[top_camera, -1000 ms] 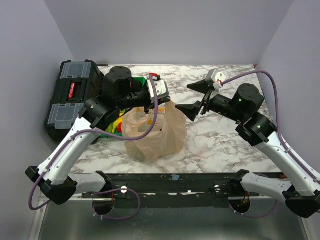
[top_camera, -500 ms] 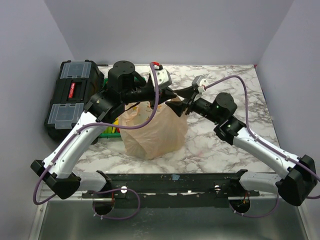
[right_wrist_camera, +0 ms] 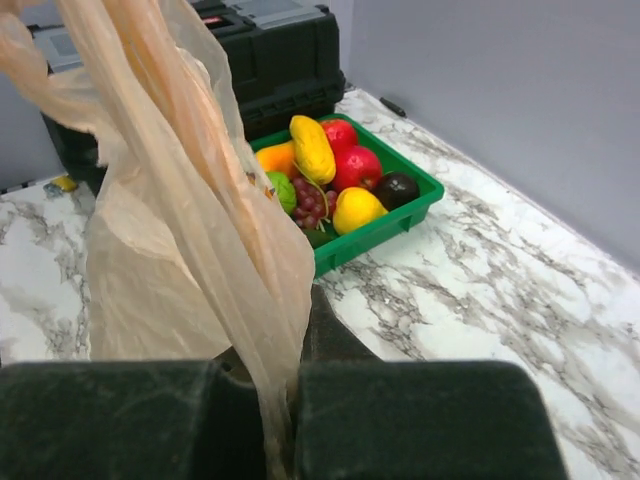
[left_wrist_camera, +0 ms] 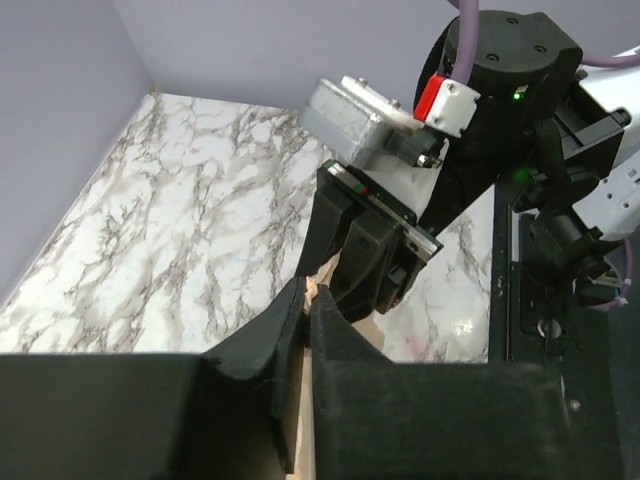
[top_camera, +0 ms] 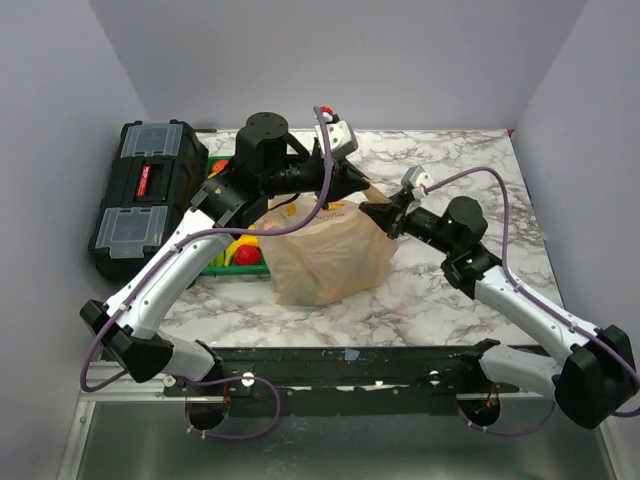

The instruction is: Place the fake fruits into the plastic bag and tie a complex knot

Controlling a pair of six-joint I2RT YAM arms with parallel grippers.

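Observation:
The plastic bag (top_camera: 325,258) stands mid-table, pale peach and translucent, with its top pulled up between both arms. My left gripper (top_camera: 352,186) is shut on a strip of the bag's upper edge (left_wrist_camera: 306,292), its pads pressed together over the film. Just right of it, my right gripper (top_camera: 378,212) is shut on another fold of the bag (right_wrist_camera: 190,220), which runs down between its fingers (right_wrist_camera: 288,350). The fake fruits (right_wrist_camera: 335,170), yellow, red, orange, green and dark purple, lie in the green tray (right_wrist_camera: 385,230) to the left of the bag (top_camera: 243,250). No knot is in view.
A black toolbox (top_camera: 140,195) sits at the table's left edge, just left of the green tray (top_camera: 240,268). Purple cables loop over both arms. Grey walls close in the back and both sides.
My right arm came down to the bag's top and its gripper shut on the plastic. My left gripper carried the bag's edge up and to the right, and the bag shifted right.

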